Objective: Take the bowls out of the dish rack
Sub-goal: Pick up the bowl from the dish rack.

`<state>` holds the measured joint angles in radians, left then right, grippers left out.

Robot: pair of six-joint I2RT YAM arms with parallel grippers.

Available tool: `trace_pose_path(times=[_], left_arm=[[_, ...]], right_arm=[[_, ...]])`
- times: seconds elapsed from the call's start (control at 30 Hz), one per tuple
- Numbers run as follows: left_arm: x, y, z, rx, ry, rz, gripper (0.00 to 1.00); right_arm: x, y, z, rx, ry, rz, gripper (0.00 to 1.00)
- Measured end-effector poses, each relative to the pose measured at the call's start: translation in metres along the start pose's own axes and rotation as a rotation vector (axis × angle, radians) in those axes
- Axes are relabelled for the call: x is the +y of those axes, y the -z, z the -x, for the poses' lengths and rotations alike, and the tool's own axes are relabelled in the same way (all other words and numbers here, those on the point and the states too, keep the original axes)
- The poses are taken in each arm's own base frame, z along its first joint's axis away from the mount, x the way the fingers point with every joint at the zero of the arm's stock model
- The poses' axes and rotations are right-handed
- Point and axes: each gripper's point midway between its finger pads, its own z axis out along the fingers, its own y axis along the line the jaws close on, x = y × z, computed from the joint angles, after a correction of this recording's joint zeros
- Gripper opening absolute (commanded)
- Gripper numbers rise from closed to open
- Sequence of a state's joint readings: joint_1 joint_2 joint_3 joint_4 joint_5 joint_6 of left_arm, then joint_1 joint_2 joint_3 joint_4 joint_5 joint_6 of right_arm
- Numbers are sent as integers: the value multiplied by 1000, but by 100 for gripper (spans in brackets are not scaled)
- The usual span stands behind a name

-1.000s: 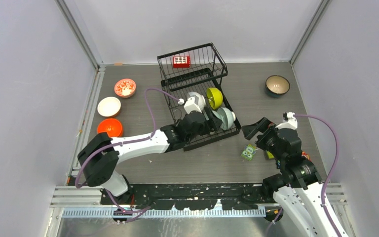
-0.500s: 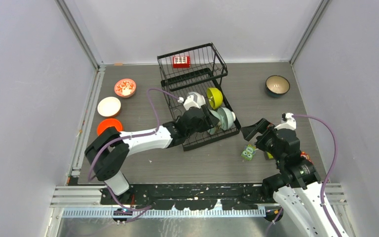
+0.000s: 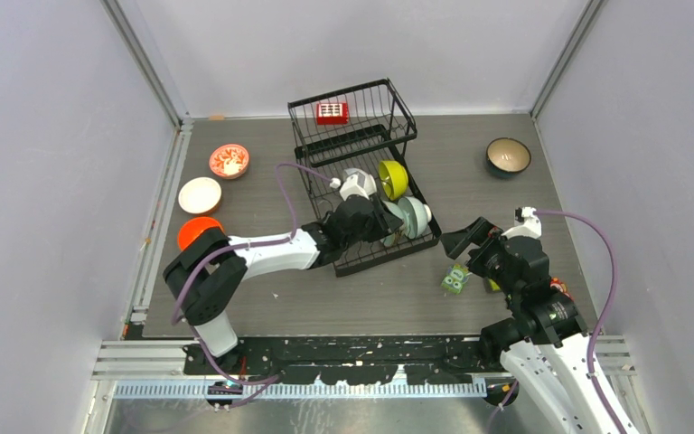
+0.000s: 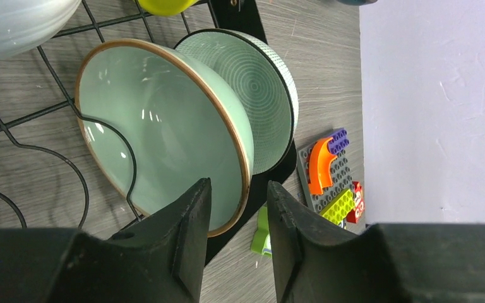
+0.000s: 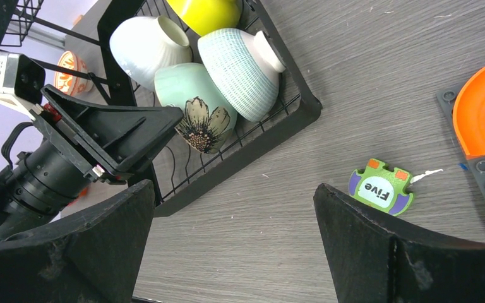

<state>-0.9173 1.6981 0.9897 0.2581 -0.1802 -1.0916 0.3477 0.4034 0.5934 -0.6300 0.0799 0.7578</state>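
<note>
Grasp step: my left tool (image 4: 239, 189) straddles the rim of the pale mint bowl (image 4: 164, 120) leaning in the dish rack (image 3: 394, 250), jaws narrowly apart, not yet pinching. Next I pinch and lift clear of the wires. Right tool (image 5: 233, 208) gapes empty.

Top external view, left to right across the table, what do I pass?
Plain white round bowl, large black wire dish rack, small green card, dark round bowl with tan inside.
</note>
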Motion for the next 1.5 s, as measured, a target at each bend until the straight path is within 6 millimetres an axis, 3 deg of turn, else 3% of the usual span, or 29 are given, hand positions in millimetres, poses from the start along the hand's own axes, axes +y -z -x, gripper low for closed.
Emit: trace_pose_path(times=[0.57, 1.5], left_arm=[[2, -10, -5, 15, -7, -23, 27], [-5, -14, -1, 4, -40, -71, 0]], right_arm=[[1, 0, -2, 9, 6, 5, 100], [0, 0, -3, 14, 9, -1, 100]])
